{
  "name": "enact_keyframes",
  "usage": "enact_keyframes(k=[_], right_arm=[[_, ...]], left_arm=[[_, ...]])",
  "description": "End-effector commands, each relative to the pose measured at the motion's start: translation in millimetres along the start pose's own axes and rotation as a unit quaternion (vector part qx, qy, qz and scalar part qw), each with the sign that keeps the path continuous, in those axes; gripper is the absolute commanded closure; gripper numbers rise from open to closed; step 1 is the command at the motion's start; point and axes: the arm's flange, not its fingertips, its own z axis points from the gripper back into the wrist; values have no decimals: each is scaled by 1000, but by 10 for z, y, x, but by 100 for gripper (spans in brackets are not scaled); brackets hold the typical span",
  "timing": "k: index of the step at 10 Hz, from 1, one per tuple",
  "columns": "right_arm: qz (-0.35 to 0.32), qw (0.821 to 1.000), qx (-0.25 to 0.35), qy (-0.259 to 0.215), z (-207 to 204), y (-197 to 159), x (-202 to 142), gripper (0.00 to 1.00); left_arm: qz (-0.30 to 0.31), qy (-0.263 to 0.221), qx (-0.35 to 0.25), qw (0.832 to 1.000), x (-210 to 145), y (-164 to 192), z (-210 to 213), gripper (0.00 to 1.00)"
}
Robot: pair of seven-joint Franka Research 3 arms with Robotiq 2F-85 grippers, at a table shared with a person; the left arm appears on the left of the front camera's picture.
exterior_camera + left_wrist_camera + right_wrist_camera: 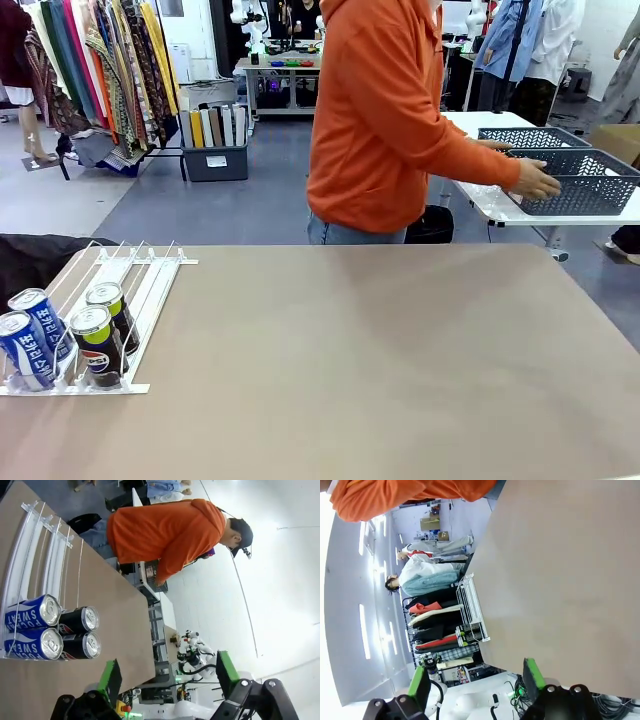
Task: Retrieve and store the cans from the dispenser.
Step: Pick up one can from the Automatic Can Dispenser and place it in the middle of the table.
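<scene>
The white dispenser (pixel 140 285) lies at the table's left side, its rails running away from me. At its near end stand two blue cans (pixel 30 335) and two black cans (pixel 98 340) against the stoppers. The left wrist view has the blue cans (pixel 32 627) and black cans (pixel 80 632) lying sideways in the dispenser (pixel 30 555), well away from my left gripper (pixel 168 675). Its jaws are open with nothing between them. My right gripper (pixel 476 682) is open too, above the bare table (pixel 560 580), with the dispenser (pixel 470 602) far off at the table's edge.
A person in an orange hoodie (pixel 380 120) stands at the far side, turned to another table, one hand (pixel 535 180) on a dark mesh basket (pixel 585 180). Clothes racks stand at the back left.
</scene>
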Motion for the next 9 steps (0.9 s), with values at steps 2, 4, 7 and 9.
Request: enact_keyframes(k=[2,4,7,9], right_arm=[[-5,1000,1,8,67,46,-3,0],[-5,1000,1,8,67,46,-3,0],[-5,1000,1,8,67,46,-3,0],[-5,1000,1,8,67,46,-3,0]], left_arm=[[-1,1,-7,1000,-18,-90,0,0],[-4,6,2,1000,-14,-44,-20,0],[-105,147,188,965,-184,-727,-536,0],[-165,242,341,893,-340,-1008,-1272,0]])
